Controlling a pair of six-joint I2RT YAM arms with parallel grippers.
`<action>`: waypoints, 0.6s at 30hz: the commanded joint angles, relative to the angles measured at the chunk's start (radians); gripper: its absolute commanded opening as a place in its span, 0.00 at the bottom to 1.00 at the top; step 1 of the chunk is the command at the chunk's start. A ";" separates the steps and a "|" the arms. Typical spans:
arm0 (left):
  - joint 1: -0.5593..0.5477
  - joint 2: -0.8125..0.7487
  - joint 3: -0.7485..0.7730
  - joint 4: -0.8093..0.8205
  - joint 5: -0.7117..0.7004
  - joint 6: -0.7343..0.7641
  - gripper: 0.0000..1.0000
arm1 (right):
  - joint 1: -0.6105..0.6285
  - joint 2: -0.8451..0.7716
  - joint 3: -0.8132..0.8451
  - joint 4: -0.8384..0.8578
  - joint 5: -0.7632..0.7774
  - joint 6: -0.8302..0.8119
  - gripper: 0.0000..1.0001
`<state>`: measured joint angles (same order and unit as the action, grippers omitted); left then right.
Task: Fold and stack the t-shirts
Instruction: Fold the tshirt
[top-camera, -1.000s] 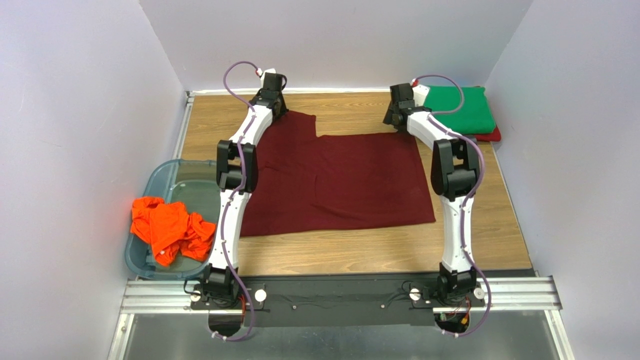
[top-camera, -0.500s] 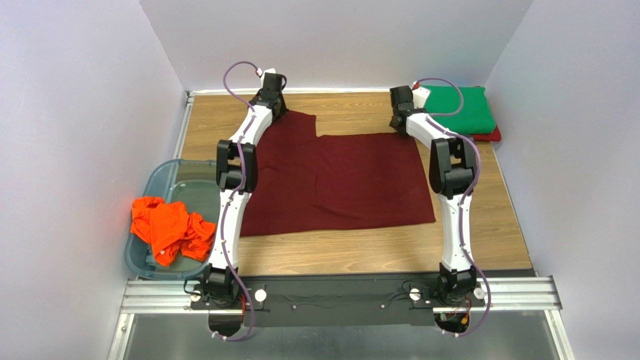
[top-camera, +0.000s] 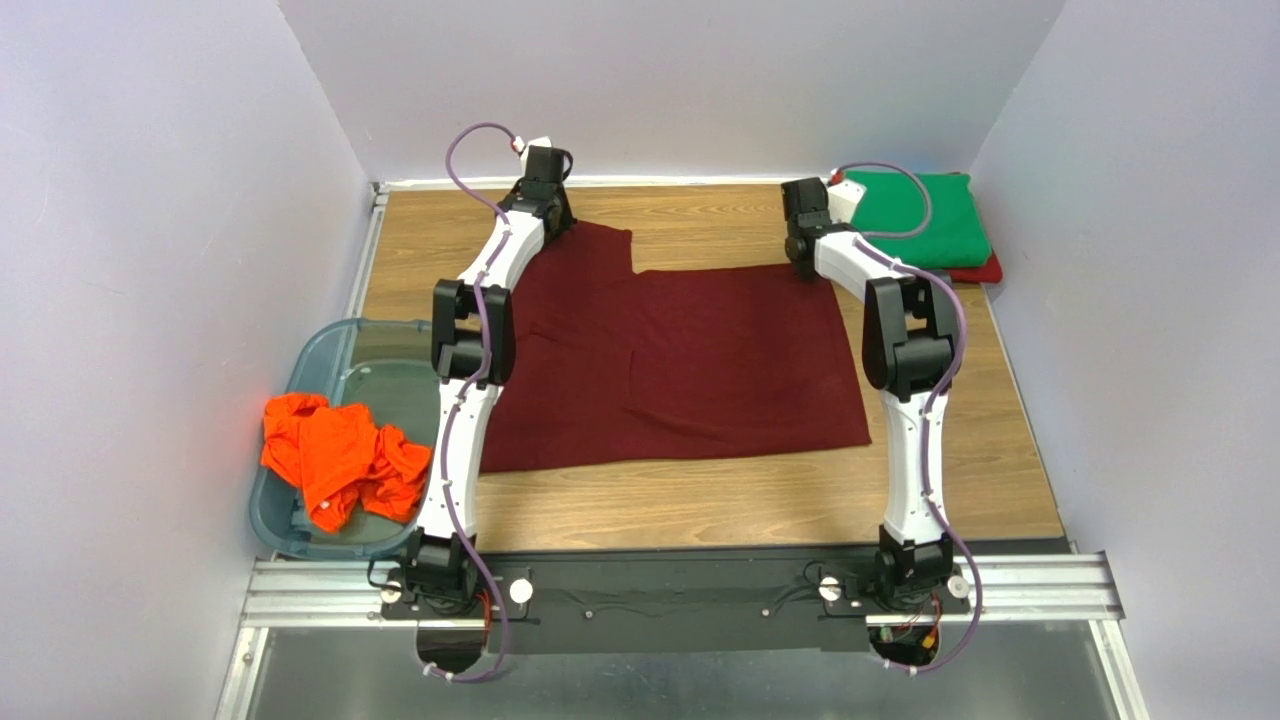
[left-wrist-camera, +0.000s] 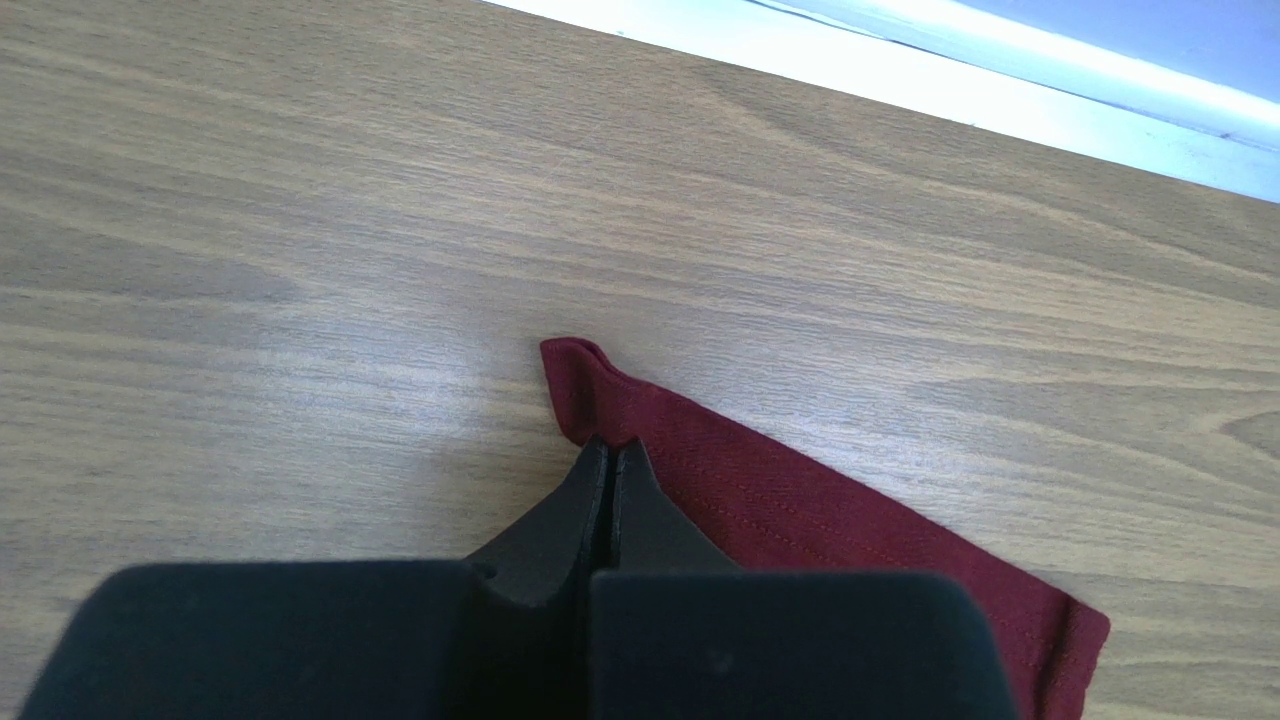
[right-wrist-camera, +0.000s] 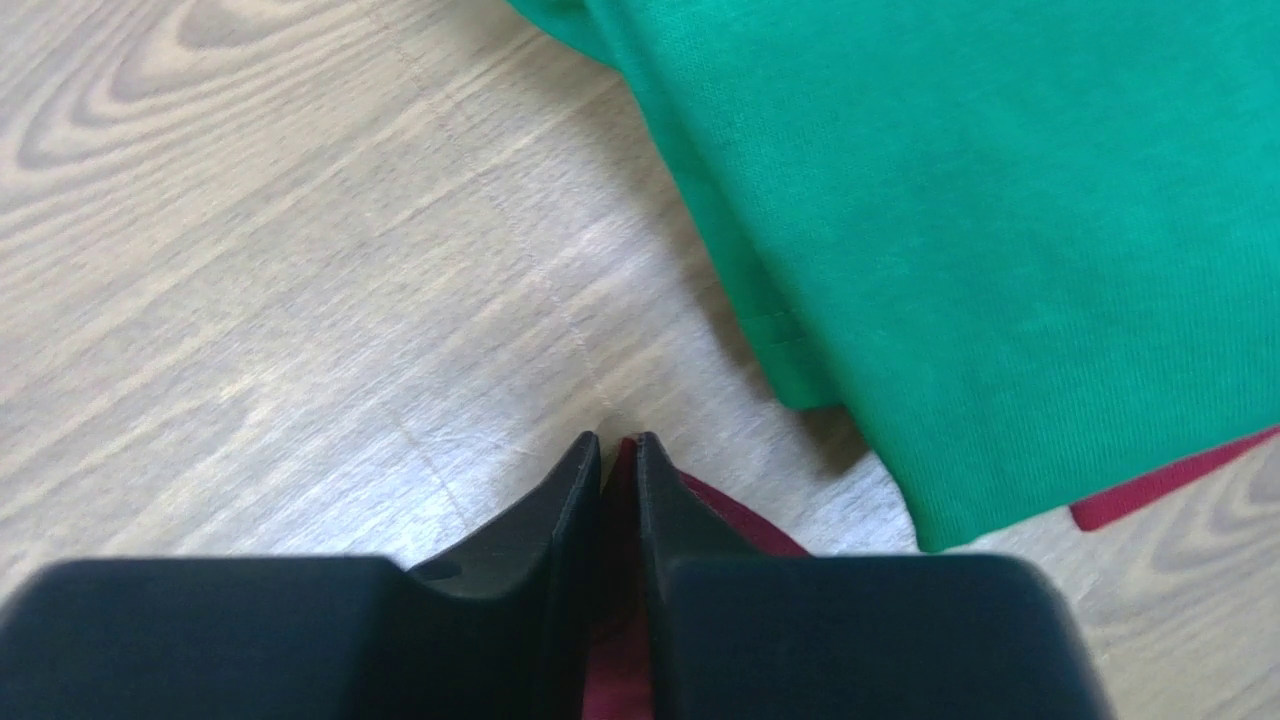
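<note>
Crumpled orange t-shirt (top-camera: 338, 458) lying in bin (top-camera: 383, 378); clamping left gripper (left-wrist-camera: 609, 450) and right gripper (right-wrist-camera: 618, 444) jaws on far corners of maroon t-shirt (top-camera: 676, 360).

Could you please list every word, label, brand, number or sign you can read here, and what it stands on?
None: no readable text shows on the maroon t-shirt, the green t-shirt, the orange t-shirt or the bin.
</note>
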<state>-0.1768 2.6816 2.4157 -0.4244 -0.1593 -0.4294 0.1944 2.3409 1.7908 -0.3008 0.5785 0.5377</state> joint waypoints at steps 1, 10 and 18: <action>0.003 -0.019 -0.059 -0.051 0.027 0.012 0.00 | -0.004 -0.006 -0.036 -0.073 0.050 -0.008 0.10; 0.002 -0.155 -0.277 0.163 0.073 0.041 0.00 | -0.003 -0.014 0.027 -0.073 -0.002 -0.064 0.01; 0.002 -0.371 -0.616 0.387 0.087 0.024 0.00 | 0.002 -0.061 0.009 -0.073 -0.058 -0.099 0.01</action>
<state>-0.1768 2.3951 1.8748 -0.1368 -0.1078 -0.4091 0.1944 2.3295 1.7981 -0.3439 0.5575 0.4694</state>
